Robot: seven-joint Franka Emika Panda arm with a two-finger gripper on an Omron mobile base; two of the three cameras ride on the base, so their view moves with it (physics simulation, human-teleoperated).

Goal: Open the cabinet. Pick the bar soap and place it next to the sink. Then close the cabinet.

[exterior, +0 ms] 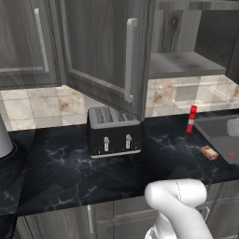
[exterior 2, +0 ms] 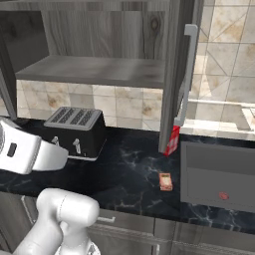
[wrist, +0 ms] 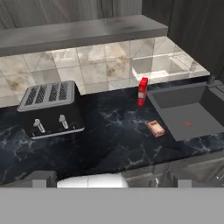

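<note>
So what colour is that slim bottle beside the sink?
Red and white. The bottle shows best in the hand view, standing by the sink.

Sink [exterior: 219, 128] cut off by the right edge in the left base view; its far side also runs past the right edge in the hand view. Open cabinet [exterior 2: 99, 69] door hides the upper part of the red-and-white bottle [exterior 2: 172, 141] in the right base view, and cabinet tops are cropped by the frame. Markings on the bar soap [wrist: 155, 128] too small to read.
</note>
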